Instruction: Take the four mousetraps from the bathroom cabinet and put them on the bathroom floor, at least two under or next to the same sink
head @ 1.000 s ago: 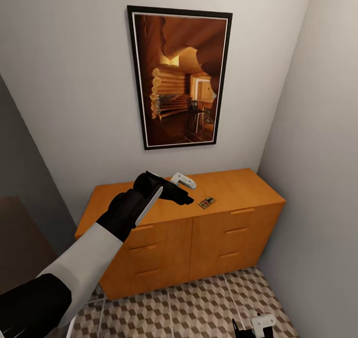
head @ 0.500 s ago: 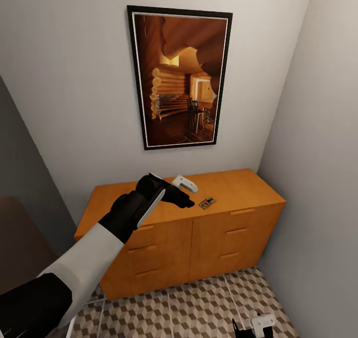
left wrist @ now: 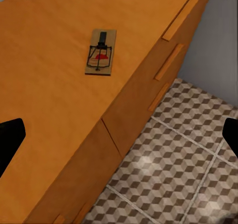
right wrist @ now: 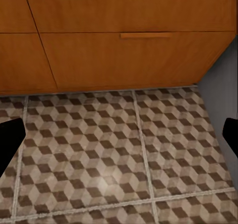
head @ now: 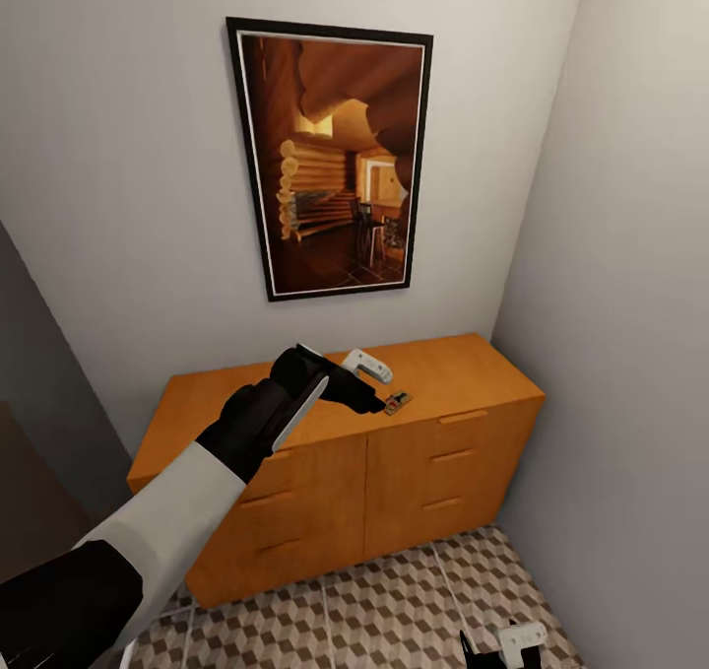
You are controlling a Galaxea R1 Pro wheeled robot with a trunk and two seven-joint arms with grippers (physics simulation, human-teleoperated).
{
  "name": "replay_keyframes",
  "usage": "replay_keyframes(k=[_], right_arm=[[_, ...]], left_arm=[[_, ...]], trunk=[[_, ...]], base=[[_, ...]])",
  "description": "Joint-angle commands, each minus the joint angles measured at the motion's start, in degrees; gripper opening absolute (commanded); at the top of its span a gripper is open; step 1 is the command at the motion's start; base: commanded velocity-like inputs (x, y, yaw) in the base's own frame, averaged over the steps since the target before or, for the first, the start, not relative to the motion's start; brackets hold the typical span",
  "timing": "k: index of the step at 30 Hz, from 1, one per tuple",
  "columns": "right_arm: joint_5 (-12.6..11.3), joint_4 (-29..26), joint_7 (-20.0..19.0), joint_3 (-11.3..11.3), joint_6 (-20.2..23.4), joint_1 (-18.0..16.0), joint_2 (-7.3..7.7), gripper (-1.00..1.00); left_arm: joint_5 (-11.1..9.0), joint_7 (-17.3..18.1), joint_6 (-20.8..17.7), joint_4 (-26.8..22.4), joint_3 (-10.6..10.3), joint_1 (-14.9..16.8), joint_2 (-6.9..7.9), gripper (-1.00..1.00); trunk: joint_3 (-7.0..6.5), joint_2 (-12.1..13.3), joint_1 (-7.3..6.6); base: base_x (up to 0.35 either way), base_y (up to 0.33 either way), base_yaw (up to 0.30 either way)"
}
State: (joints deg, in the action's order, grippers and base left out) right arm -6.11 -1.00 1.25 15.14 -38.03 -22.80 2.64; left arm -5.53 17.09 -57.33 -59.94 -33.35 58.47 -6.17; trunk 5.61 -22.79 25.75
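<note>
Head view shows one mousetrap (head: 398,403) lying flat on top of the cabinet (head: 433,452), near its front edge. The left claw (head: 374,385) hangs just beside the trap, and the trap lies at about 2 to 3 o'clock from the claw's tips. That small gap is what the next reach has to close. The left arm is much nearer; the right claw (head: 497,647) is far down by the bathroom floor (head: 394,600).

The left wrist view shows more of the trap (left wrist: 101,51): its long side points toward 12 o'clock, with dark wire and a red mark on the board. The two black fingertips (left wrist: 10,140) sit wide apart, so this claw is spread and holds nothing (the trap is not between them yet).

The right wrist view shows floor tiles (right wrist: 114,149) and drawer fronts (right wrist: 134,45), with the right claw's tips spread too.
</note>
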Motion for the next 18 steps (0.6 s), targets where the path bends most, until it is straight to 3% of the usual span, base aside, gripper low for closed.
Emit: replay_keyframes(k=[1,18], right_arm=[[-0.57,0.03,0.07,0.52,-0.17,-0.05,0.00,1.00],[-0.57,0.03,0.07,0.52,-0.18,-0.05,0.00,1.00]], left_arm=[[-0.57,-0.31,-0.33,-0.02,-0.04,0.07,0.01,1.00],[-0.60,-0.31,-0.33,0.80,-0.05,0.07,0.02,1.00]], trunk=[[0.10,-0.13,0.04],[0.00,-0.13,0.04]], base=[[0.000,0.000,-0.084],[0.000,0.000,-0.017]])
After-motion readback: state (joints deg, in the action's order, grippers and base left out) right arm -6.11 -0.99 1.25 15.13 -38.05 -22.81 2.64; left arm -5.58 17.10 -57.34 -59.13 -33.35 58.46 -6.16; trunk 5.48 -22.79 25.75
